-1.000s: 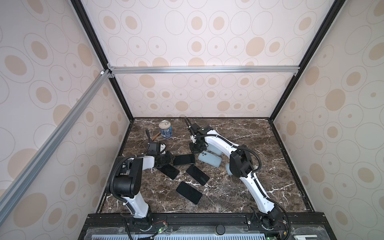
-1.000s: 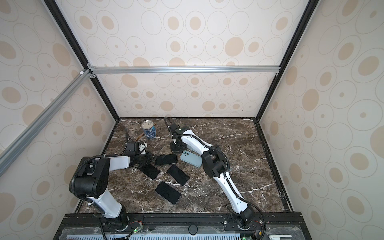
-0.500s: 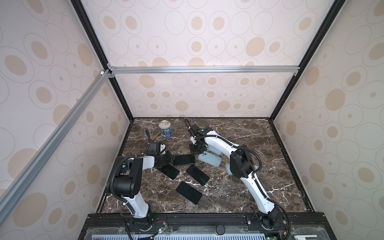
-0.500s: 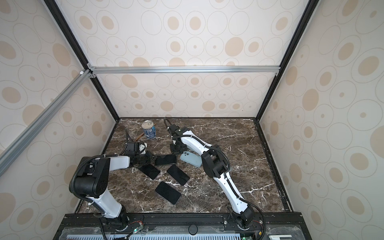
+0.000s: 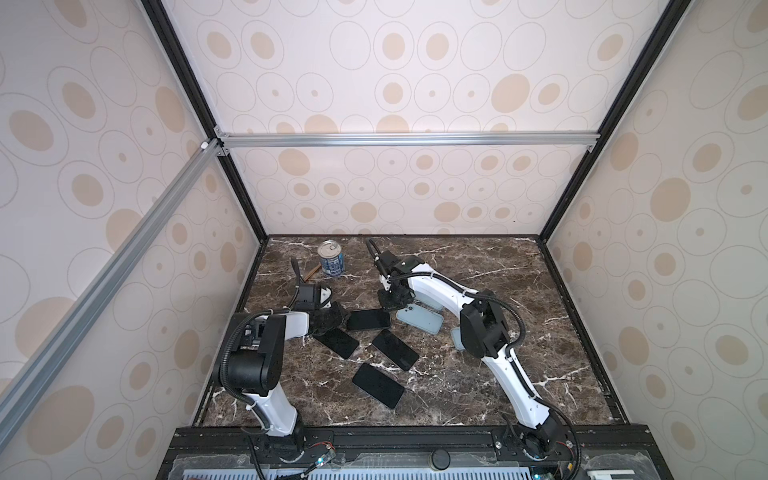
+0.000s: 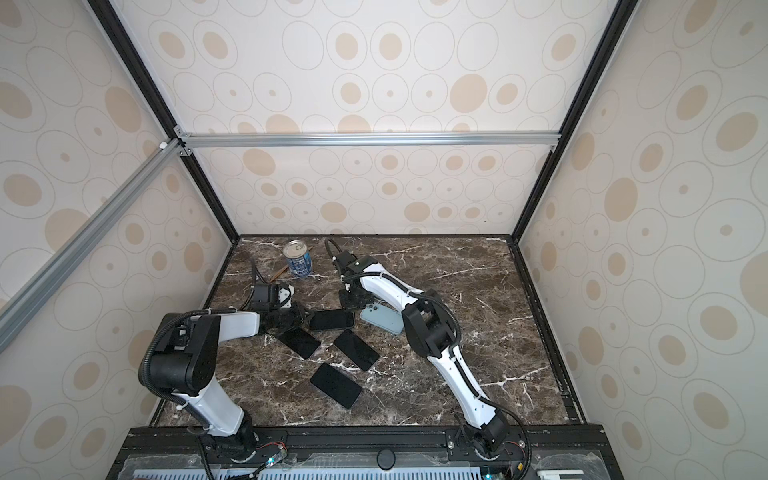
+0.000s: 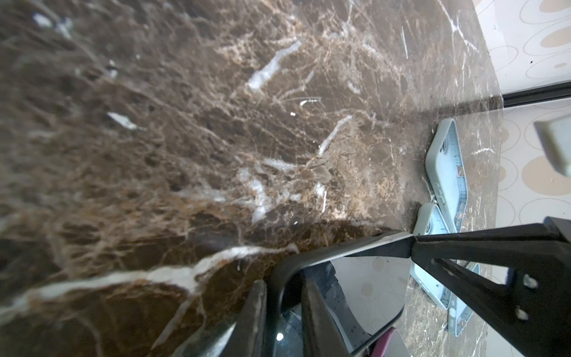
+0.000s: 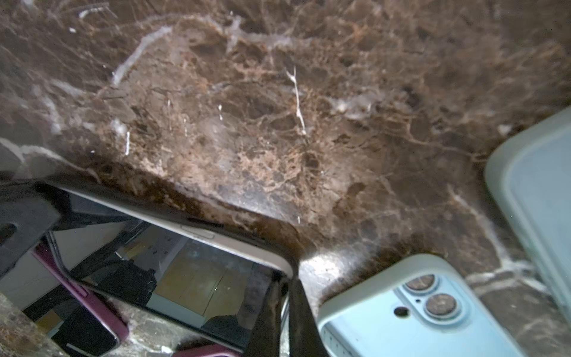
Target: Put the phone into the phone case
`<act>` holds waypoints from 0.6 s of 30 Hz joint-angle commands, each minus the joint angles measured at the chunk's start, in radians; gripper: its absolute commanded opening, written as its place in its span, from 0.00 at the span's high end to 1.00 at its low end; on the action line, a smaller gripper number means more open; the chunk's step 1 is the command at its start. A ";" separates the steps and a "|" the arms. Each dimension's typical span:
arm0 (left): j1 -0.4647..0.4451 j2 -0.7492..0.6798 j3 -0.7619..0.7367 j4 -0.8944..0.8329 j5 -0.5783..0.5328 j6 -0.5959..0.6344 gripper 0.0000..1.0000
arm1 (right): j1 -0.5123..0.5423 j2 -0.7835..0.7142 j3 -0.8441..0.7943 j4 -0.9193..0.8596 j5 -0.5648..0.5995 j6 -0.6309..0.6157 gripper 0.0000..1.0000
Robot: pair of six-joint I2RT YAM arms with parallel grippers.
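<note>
1. The phone (image 5: 368,319) (image 6: 332,320) sits dark screen up, left of the middle of the worktop (image 5: 449,386), lengthwise between the two grippers in both top views. It is outside any case. I cannot tell whether it rests flat or is held slightly raised.
2. The left gripper (image 5: 340,318) is at the phone's left end. In the left wrist view its fingers (image 7: 318,309) stand on either side of the phone's rim and are clamped on it.
3. The right gripper (image 5: 392,306) is at the opposite end, at the corner farther back. In the right wrist view its fingers (image 8: 299,318) are apart, with that corner of the phone (image 8: 191,278) between them.
4. The blue case (image 5: 419,320) (image 8: 401,318) lies just right of the phone. Its end with the round camera rings is nearest the right gripper.
5. A second case (image 5: 456,337) of the same colour lies to the right of the first, partly hidden behind the right arm (image 5: 482,328).
6. Three dark phones (image 5: 395,350) lie nearer the front edge. One of them (image 5: 336,341) is just beside the left gripper.
7. A can (image 5: 331,259) stands at the back left, with a thin brown stick (image 5: 311,272) beside it.
</note>
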 commanded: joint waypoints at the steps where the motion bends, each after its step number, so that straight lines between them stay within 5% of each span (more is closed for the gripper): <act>1: -0.006 0.038 0.000 -0.074 -0.026 0.018 0.78 | 0.051 0.166 -0.099 -0.070 0.005 0.003 0.91; 18: -0.006 0.041 0.002 -0.072 -0.027 0.016 0.78 | 0.061 0.183 -0.229 0.008 -0.017 0.111 0.90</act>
